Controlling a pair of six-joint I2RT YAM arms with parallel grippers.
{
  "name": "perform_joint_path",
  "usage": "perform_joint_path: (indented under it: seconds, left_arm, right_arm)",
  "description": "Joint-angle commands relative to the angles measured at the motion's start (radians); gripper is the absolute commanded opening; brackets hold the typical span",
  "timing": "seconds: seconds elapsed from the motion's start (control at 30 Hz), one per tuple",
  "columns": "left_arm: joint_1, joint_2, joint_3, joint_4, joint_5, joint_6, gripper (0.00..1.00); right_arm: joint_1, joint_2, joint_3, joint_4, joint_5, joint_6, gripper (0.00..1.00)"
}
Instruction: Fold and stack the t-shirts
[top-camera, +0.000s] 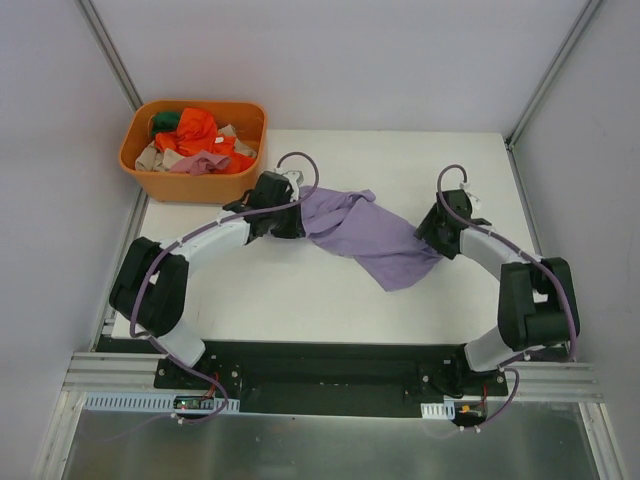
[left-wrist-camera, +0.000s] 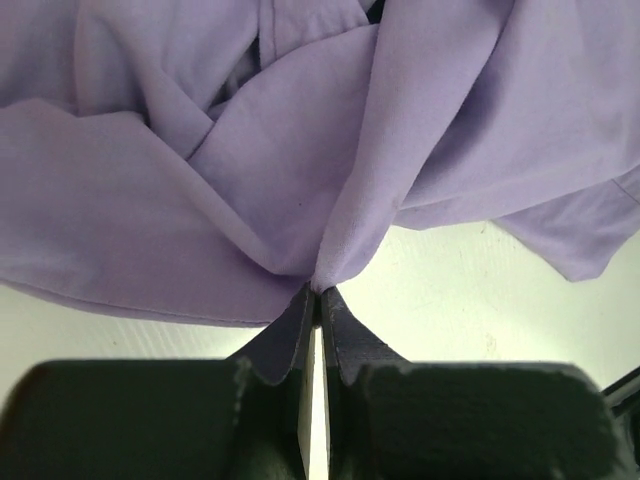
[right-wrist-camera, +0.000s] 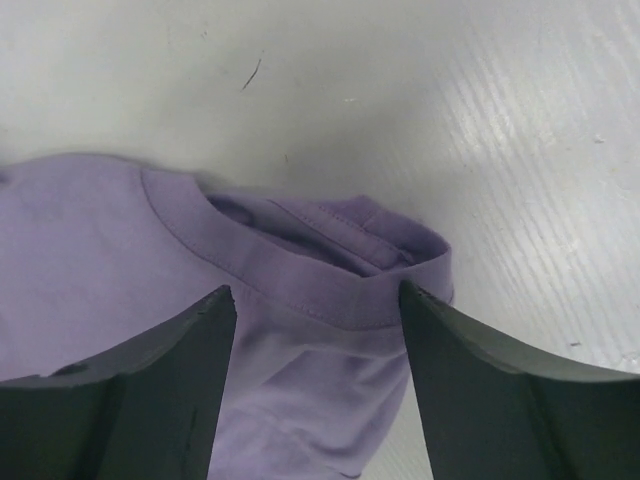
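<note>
A large lavender t-shirt (top-camera: 372, 236) lies crumpled across the middle of the white table (top-camera: 300, 300), stretched between both arms. My left gripper (top-camera: 296, 216) is at the shirt's left end. In the left wrist view the left gripper (left-wrist-camera: 318, 292) is shut on a pinched fold of the lavender t-shirt (left-wrist-camera: 250, 180). My right gripper (top-camera: 432, 238) is at the shirt's right end. In the right wrist view the right gripper (right-wrist-camera: 315, 290) stands open, its fingers (right-wrist-camera: 190, 340) straddling the ribbed collar (right-wrist-camera: 300, 272) without clamping it.
An orange tub (top-camera: 190, 188) stands at the back left corner, holding an orange-red shirt (top-camera: 196, 128), a green one (top-camera: 165, 122), a beige one (top-camera: 150, 156) and a pink one (top-camera: 200, 161). Enclosure walls rise close to the table's left, right and back edges.
</note>
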Motion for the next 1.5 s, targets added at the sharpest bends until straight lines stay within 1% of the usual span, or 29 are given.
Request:
perform_joint_path:
  seconds: [0.0,0.03,0.1,0.17,0.23,0.3,0.47,0.6,0.7,0.77,0.87,1.03,1.13,1.27,1.37,1.47]
  left_arm:
    - [-0.006,-0.074,-0.028,0.018,-0.072,-0.021,0.0]
    - [-0.006,-0.082,-0.031,0.016,-0.087,-0.021,0.0]
    - [-0.006,-0.096,-0.04,0.016,-0.112,-0.021,0.0]
    - [-0.006,-0.116,-0.044,0.019,-0.138,-0.022,0.0]
    - [-0.006,-0.145,-0.041,0.018,-0.167,-0.016,0.0]
    - [-0.006,-0.186,-0.028,0.019,-0.189,-0.007,0.0]
    - [-0.006,-0.338,0.013,0.036,-0.273,0.024,0.0]
    - [-0.006,-0.497,0.019,0.041,-0.389,0.05,0.0]
    - [-0.006,-0.611,0.032,0.053,-0.432,0.063,0.0]
    - [-0.006,-0.691,0.038,0.074,-0.433,0.07,0.0]
    - [-0.006,-0.778,0.055,0.096,-0.385,0.085,0.0]
    - [-0.006,-0.875,0.116,0.1,-0.238,0.105,0.0]
    - [-0.006,-0.906,0.15,0.1,-0.16,0.102,0.0]
    - [-0.006,-0.904,0.174,0.1,-0.165,0.093,0.0]
    - [-0.006,-0.846,0.188,0.105,-0.189,0.099,0.0]
    - [-0.006,-0.704,0.226,0.113,-0.251,0.111,0.0]
  right_arm:
    - [0.007,0.086,0.074,0.044,-0.012,0.028,0.62]
    - [0.01,0.107,0.084,0.046,-0.009,0.024,0.57]
    - [0.016,0.124,0.1,0.042,-0.004,0.01,0.35]
    - [0.019,0.118,0.113,0.024,0.006,-0.005,0.16]
    - [0.029,0.08,0.119,0.007,0.031,-0.03,0.06]
    - [0.036,0.016,0.124,-0.013,0.048,-0.071,0.01]
    - [0.042,-0.207,0.14,-0.057,0.054,-0.188,0.01]
    - [0.042,-0.433,0.159,-0.115,0.082,-0.249,0.01]
    - [0.042,-0.575,0.177,-0.128,0.077,-0.278,0.01]
    - [0.041,-0.653,0.218,-0.171,0.07,-0.284,0.01]
    - [0.042,-0.744,0.291,-0.224,0.04,-0.297,0.01]
    - [0.043,-0.85,0.406,-0.29,-0.021,-0.3,0.01]
    - [0.043,-0.882,0.47,-0.347,-0.05,-0.294,0.01]
    - [0.043,-0.897,0.518,-0.395,-0.032,-0.295,0.01]
    - [0.042,-0.861,0.519,-0.416,0.032,-0.307,0.01]
    - [0.044,-0.79,0.503,-0.43,0.138,-0.317,0.01]
